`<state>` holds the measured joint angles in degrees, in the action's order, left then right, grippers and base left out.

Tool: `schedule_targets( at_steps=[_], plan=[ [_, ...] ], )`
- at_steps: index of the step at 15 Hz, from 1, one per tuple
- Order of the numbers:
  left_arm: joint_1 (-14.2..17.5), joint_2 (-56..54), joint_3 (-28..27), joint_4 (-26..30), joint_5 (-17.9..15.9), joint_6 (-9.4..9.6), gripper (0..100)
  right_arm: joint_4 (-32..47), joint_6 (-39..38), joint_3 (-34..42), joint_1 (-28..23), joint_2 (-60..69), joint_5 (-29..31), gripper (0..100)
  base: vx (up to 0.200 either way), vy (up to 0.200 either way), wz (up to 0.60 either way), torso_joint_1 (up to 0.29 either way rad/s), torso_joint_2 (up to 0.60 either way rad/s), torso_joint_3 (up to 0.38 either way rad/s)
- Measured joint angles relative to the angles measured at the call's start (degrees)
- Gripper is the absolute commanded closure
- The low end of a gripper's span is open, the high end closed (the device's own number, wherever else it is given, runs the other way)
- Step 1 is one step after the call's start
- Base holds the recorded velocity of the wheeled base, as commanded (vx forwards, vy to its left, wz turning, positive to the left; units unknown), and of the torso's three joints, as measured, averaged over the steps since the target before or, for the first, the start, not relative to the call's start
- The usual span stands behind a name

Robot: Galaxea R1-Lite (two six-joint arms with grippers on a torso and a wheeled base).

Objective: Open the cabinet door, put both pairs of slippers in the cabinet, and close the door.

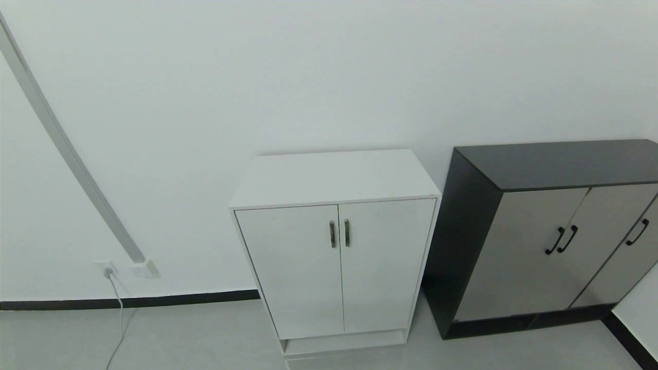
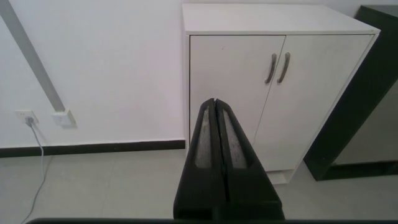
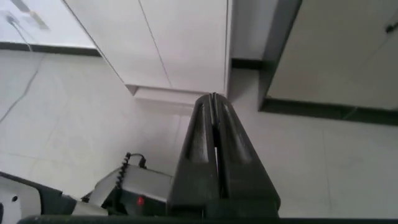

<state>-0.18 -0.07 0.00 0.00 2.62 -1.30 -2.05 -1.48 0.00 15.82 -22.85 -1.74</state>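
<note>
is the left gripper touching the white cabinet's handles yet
Apart. The left wrist view shows the left gripper clear of the handles, bare door panel between them.

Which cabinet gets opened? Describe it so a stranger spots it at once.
Two cabinets stand side by side against the white wall. Take the left one: the white cabinet with metal handles. Its neighbour, the black cabinet, has grey doors.

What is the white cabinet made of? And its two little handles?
The white cabinet looks like board with a smooth, matt white coating: flat panels, even colour and no grain, though it could also be painted wood. Its handles look like brushed metal: thin greyish bars with a dull shine.
</note>
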Motion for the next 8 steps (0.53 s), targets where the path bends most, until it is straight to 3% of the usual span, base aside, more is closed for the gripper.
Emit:
schedule_targets(
  at_steps=[4,8],
  plan=[
    [0.0,0.0,0.0,0.0,-0.02,-0.02,100,2.0,2.27,0.0,-1.72,6.6,-0.71,100,0.0,0.0,0.0,0.0,0.0,0.0],
    [0.0,0.0,0.0,0.0,-0.02,-0.02,100,2.0,2.27,0.0,-9.72,12.82,-0.66,100,0.0,0.0,0.0,0.0,0.0,0.0]
  ],
)
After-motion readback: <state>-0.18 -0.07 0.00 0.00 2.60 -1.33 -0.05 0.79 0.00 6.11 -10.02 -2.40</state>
